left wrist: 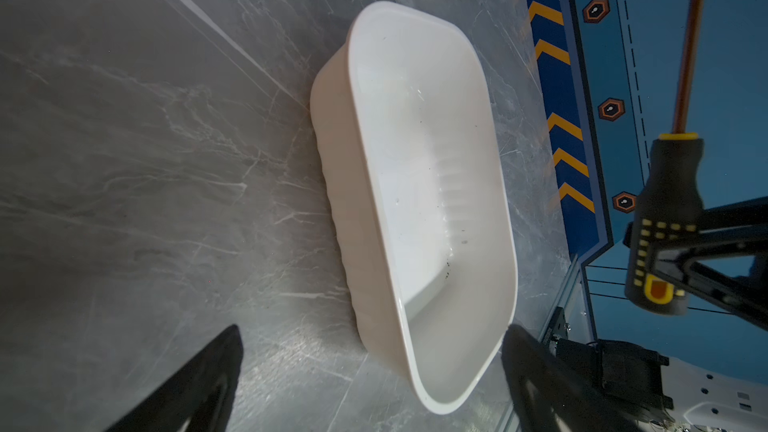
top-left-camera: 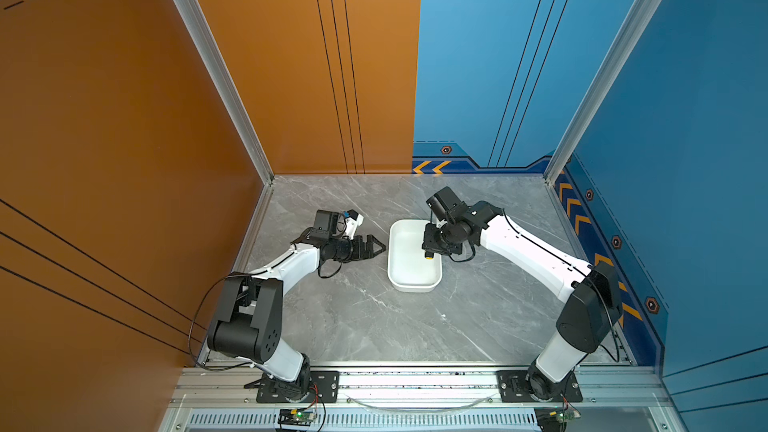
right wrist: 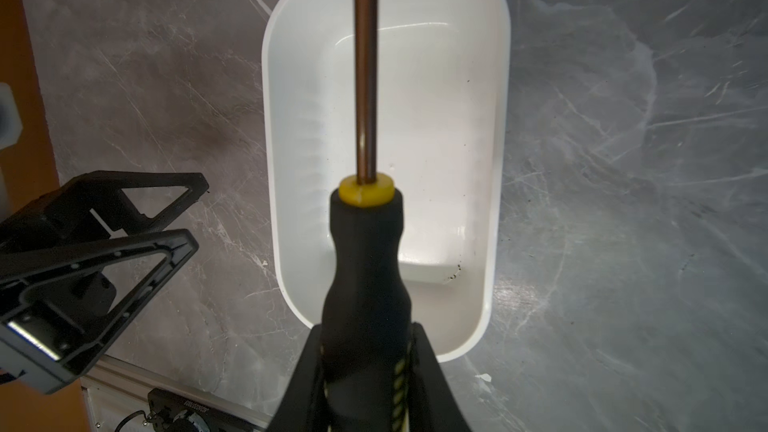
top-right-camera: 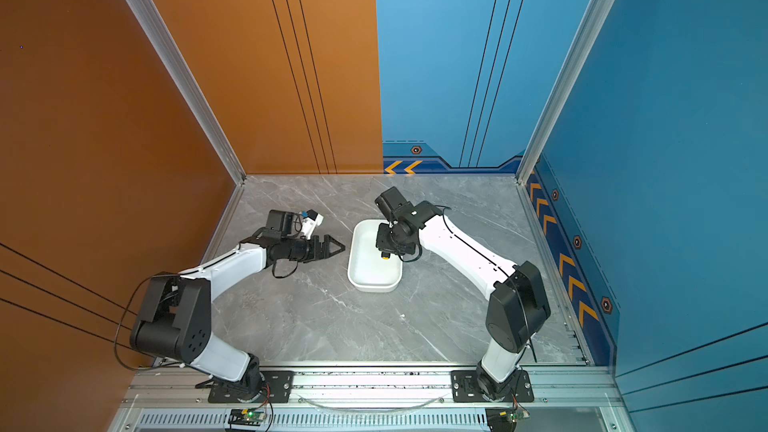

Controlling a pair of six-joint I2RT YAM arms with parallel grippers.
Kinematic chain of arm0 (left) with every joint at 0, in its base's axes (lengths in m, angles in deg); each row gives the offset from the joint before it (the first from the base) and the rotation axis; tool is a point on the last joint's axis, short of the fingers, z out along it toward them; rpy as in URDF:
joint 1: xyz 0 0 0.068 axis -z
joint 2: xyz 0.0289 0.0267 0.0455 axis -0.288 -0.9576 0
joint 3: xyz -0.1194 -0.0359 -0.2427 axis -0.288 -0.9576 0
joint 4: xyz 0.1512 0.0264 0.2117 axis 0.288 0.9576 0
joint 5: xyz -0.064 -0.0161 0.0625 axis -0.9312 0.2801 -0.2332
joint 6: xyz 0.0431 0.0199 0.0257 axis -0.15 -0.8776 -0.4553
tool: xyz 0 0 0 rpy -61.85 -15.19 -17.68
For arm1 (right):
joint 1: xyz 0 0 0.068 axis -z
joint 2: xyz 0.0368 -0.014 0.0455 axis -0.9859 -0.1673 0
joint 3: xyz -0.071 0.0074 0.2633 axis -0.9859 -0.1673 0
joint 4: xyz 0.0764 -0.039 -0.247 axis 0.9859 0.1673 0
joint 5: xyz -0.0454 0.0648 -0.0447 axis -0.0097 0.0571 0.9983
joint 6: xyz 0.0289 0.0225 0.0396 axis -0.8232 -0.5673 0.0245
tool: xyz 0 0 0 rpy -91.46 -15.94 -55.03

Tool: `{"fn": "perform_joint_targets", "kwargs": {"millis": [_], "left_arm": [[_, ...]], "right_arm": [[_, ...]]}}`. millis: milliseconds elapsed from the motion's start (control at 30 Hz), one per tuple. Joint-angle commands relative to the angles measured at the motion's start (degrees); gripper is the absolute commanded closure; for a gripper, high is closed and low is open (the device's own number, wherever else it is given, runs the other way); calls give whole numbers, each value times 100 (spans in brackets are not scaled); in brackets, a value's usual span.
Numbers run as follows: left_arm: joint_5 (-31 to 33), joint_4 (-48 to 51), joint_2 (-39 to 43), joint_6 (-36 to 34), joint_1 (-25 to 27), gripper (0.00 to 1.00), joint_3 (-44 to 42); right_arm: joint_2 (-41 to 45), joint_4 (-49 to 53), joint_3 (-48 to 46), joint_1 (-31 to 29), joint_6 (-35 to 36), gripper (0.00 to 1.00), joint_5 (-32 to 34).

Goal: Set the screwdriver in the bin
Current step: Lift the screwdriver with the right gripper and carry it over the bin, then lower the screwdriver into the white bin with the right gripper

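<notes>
right gripper (right wrist: 365,371) sits nearest the lens in the right wrist view, jaws clamped on the black handle of the screwdriver (right wrist: 365,251), shaft running out ahead over the open bin (right wrist: 496,126). the grip is low on the handle, probably so the long end clears the fingers and points along the bin's length before release. in both top views the yellow end cap (top-left-camera: 427,256) hangs above the bin's inside, near its right wall, not yet resting on the floor of it. the bin stands around the middle of the table (top-left-camera: 374,326). left gripper (top-left-camera: 376,248) waits just beside the bin's left wall, jaws parted, holding nothing, likely parked out of the way. next step looks like lower and let go.
</notes>
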Motion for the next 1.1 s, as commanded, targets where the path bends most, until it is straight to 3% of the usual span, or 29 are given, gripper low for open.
{"fn": "perform_joint_targets", "kwargs": {"millis": [0,467,1067], "left_arm": [[15,2,116,9,64,2,-148],[37,-247,182,61,189,2,-455],[28,-280,78,53,222,2,-468]], "right_arm": [[-157,-280,-88,-264,-630,100,479],[-623,-426,-403,-591,-963,100,795],[-1493,-427,-181,-635,-831,100,640]]}}
